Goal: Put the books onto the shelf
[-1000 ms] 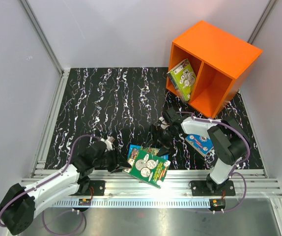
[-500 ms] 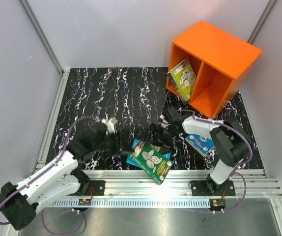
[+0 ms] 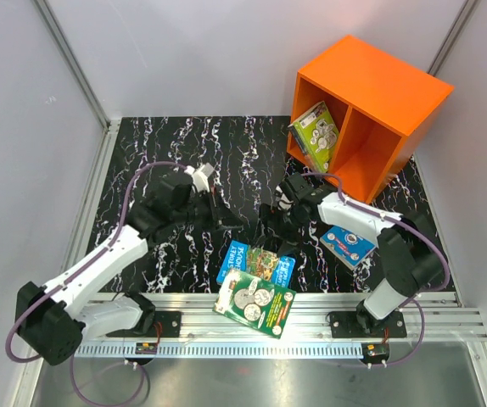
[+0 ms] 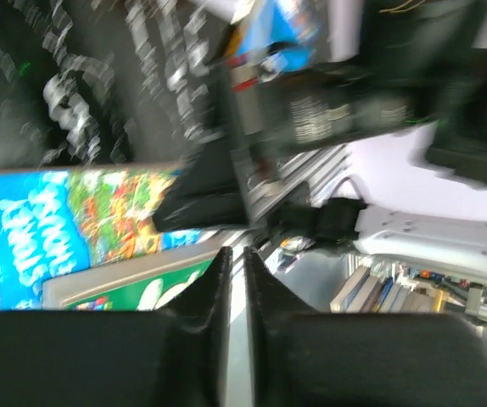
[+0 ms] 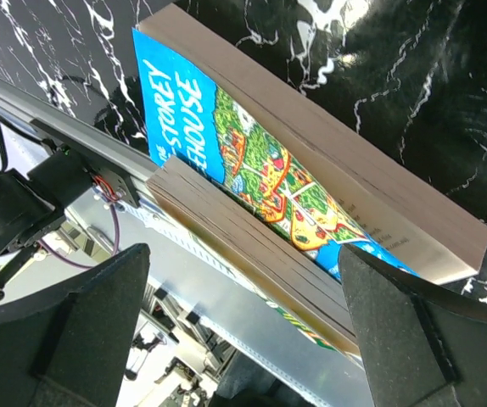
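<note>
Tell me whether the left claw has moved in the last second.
Yes. The left claw has moved away from the near rail, deeper into the workspace, leaving the green coin book behind.

"STOREY" and "EHOUSE" in white on the blue book (image 5: 252, 161)

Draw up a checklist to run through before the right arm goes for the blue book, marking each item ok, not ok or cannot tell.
1. Right gripper open: ok.
2. Left gripper shut, holding nothing: ok.
3. Blue treehouse book free of other books: not ok; the green coin book overlaps its near edge.
4. Green coin book clear of the aluminium rail: not ok; it lies across it.
5. Orange shelf, right compartment free: ok; a light-green book leans in the left one.
</note>
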Available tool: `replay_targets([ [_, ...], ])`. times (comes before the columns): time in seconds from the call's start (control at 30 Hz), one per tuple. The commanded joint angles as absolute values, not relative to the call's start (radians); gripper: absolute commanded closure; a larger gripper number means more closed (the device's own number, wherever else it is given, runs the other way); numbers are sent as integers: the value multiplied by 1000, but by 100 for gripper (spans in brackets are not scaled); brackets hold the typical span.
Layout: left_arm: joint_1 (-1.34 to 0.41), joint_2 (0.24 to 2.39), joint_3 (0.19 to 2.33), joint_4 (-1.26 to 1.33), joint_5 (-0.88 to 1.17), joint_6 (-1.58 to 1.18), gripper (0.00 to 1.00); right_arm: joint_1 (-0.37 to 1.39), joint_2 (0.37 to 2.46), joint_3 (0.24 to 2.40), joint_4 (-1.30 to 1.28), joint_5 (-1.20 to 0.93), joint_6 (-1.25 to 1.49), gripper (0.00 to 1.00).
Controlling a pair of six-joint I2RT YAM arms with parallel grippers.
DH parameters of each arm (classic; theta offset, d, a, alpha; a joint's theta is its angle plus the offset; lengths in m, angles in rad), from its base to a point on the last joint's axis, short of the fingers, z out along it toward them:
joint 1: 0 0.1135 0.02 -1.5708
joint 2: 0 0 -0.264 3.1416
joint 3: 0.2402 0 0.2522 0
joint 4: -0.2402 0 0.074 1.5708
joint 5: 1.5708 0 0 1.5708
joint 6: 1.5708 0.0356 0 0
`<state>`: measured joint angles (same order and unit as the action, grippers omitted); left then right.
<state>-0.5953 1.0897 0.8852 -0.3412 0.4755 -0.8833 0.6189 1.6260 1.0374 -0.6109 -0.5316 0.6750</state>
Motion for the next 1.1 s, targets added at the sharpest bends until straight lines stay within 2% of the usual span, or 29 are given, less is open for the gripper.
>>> replay_targets([
  [0.0,-606,1075,842,-399,549,-830,75,626,1586,1035,-644,-503,658,0],
  [0.03,-607,1063,822,-414,545,-824,56,627,1583,1028,-641,-505,658,0],
  [0.07,-614,1043,777,-440,531,-821,27,626,1579,1016,-640,-506,658,0],
  [0.1,-614,999,755,-451,525,-824,18,626,1577,1012,-643,-508,658,0],
  [0.13,-614,968,732,-460,517,-828,5,626,1574,1008,-644,-509,657,0],
  [0.17,-617,942,706,-475,509,-834,1,626,1566,1002,-649,-511,654,0],
  [0.37,-621,757,562,-534,442,-871,1,627,1519,1003,-760,-463,589,0],
  [0.53,-629,742,385,-404,462,-929,1,624,1408,937,-836,-379,574,0],
  [0.73,-649,876,359,-278,469,-902,1,626,1240,806,-868,-341,653,0],
  [1.07,-713,1072,382,-158,479,-882,1,627,997,425,-531,-492,931,1],
])
